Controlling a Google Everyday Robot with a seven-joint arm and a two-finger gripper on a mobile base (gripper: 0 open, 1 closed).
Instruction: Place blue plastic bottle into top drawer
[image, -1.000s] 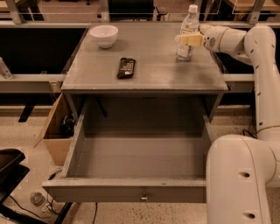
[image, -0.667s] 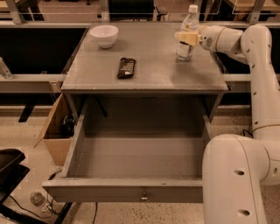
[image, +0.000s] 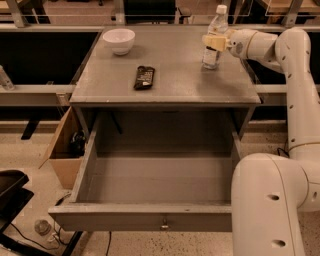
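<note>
The blue plastic bottle (image: 210, 58) stands upright on the surface (image: 175, 75), at the far corner where the tool (image: 214, 42) meets it at about mid-height, with the white cap rising above the tool and the base showing beneath it. Over the last second very little has changed. The tool has crept a shade closer against the bottle's side and the arm behind it has shifted slightly, while the bottle has kept its spot and its upright stance. That suggests the grasp is being settled and the lift has not begun. The bottle sits right at the tool, touching or all but touching it, though whether the tool is clamped on it or merely set around it cannot be told. The top drawer (image: 125, 219) is pulled fully out, below the tool and well nearer the camera, so the carry would have to come back and down. The white bowl (image: 119, 40) and the dark snack bar (image: 144, 77) lie well apart from the tool.
</note>
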